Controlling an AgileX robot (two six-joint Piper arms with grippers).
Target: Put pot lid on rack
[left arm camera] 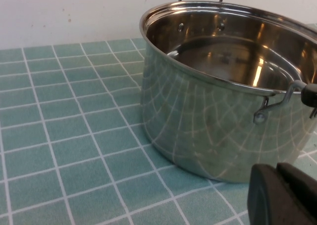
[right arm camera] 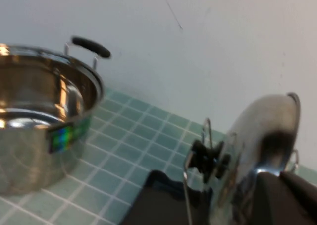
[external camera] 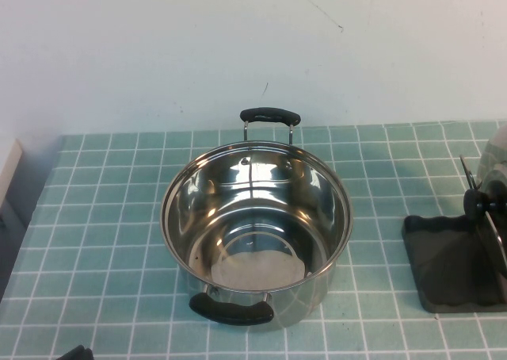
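Observation:
The pot lid (external camera: 496, 158) stands on edge at the table's far right, over the right side of the rack (external camera: 444, 261), with its black knob (external camera: 474, 202) facing the pot. In the right wrist view the lid (right arm camera: 257, 131) and its knob (right arm camera: 205, 158) are above the dark tray (right arm camera: 158, 205). My right gripper (right arm camera: 283, 181) is shut on the lid's near rim; it is out of the high view. My left gripper (left arm camera: 277, 173) is shut and empty, low beside the pot, and only a dark tip of it (external camera: 76, 352) shows at the bottom of the high view.
An open steel pot (external camera: 255, 229) with two black handles stands mid-table; it also shows in the left wrist view (left arm camera: 218, 121) and the right wrist view (right arm camera: 39, 111). A white wall runs behind the green tiled table (external camera: 95, 217). A pale object (external camera: 6, 166) sits at the far left edge.

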